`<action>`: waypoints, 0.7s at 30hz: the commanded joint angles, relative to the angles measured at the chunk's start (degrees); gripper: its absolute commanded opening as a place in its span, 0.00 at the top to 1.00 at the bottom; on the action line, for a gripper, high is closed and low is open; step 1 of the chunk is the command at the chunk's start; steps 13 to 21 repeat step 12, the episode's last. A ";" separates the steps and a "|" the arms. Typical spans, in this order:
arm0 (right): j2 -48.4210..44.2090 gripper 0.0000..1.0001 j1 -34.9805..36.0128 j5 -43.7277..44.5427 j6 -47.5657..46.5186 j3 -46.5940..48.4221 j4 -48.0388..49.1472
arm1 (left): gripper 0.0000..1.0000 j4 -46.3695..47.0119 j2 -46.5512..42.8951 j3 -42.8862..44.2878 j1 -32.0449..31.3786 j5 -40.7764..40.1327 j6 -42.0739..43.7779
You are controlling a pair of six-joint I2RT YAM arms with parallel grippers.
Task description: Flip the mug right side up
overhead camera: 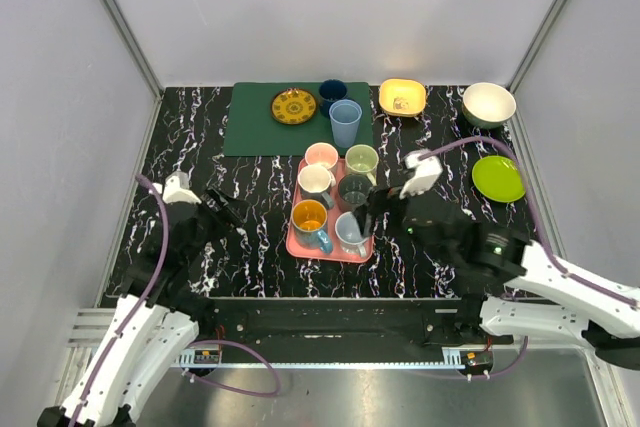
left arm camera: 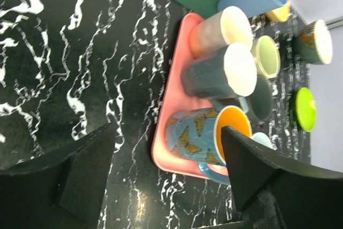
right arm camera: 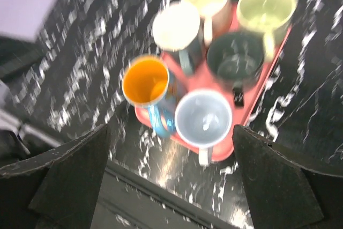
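A pink tray holds several mugs, all with their mouths up. The pale blue mug stands at the tray's near right corner, beside the butterfly mug with an orange inside. My right gripper is open and empty above the pale blue mug; in the right wrist view the mug shows its empty inside between the fingers of the gripper. My left gripper is open and empty above the table left of the tray; in its own view the gripper faces the butterfly mug.
A green mat at the back holds a yellow patterned plate, a blue tumbler and a dark blue cup. A yellow bowl, a white bowl and a green plate stand at the back right.
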 commanded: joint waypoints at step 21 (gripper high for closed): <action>-4.31 0.00 -9.29 16.69 -3.41 0.36 -1.53 | 0.18 -0.86 10.25 7.41 0.08 1.07 7.24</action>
